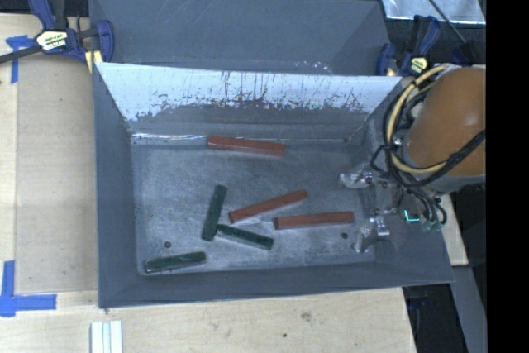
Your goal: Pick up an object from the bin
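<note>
The hand (369, 211) hangs low over the floor of the bin (114, 202), close to its right wall and about midway between the far and near edges. I cannot tell from this angle whether it is released or clenched. The wrist and its cables cover much of it, and nothing can be seen grasped in it.

The thing closest to it is the nearest brown stick (314, 220), a flat reddish-brown strip lying almost parallel to the near edge, with its right end just beside the hand. It touches nothing else, so it looks the likeliest pick. Just to its left lies the tilted brown stick (267, 207), whose lower end comes near the steep green stick (215, 212) and the short green stick (245, 237). The corner green stick (175, 262) lies toward the near left corner, and the far brown stick (245, 146) lies along the foot of the far wall.

To do this step well, I judge the hand should shift a little left, away from the right wall, so that it comes down over the strip's body and not its very tip. It should be turned to close across the narrow width. The strip is thin and lies flat, so the hand must go right down to the floor before closing, then lift straight up. A grip at the extreme end would likely let the strip swing or slip out.
</note>
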Controlling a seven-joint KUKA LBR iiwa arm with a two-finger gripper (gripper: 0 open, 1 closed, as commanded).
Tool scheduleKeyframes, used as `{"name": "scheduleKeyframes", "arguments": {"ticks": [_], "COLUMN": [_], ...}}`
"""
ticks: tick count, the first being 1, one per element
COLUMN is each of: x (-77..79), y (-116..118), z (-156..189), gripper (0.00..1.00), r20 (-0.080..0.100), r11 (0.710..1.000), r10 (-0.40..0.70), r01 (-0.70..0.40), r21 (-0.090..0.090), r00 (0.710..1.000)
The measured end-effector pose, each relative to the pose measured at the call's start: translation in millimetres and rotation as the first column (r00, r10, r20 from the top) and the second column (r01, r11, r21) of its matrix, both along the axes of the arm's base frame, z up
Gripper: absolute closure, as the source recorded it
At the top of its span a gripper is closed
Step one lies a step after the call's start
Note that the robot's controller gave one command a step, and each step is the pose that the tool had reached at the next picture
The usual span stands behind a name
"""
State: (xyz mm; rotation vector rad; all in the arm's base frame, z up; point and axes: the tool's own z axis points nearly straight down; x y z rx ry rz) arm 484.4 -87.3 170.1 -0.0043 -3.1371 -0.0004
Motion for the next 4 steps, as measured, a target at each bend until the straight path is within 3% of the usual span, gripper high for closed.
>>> {"name": "scheduleKeyframes", "arguments": {"ticks": [1, 2, 3, 4], "x": [1.9, 39.8, 39.8, 24.2], "y": [0, -20, -20, -16], "z": [3, -94, -94, 72], "gripper": [0.0, 1.0, 1.0, 1.0], "r20": [0.007, 0.024, 0.024, 0.014], "r11": [1.0, 0.998, 0.998, 0.992], "r10": [0.002, 0.055, 0.056, 0.124], "r01": [-0.002, -0.055, -0.056, -0.124], "r21": [-0.001, -0.004, -0.004, -0.003], "r00": [1.0, 0.998, 0.998, 0.992]}}
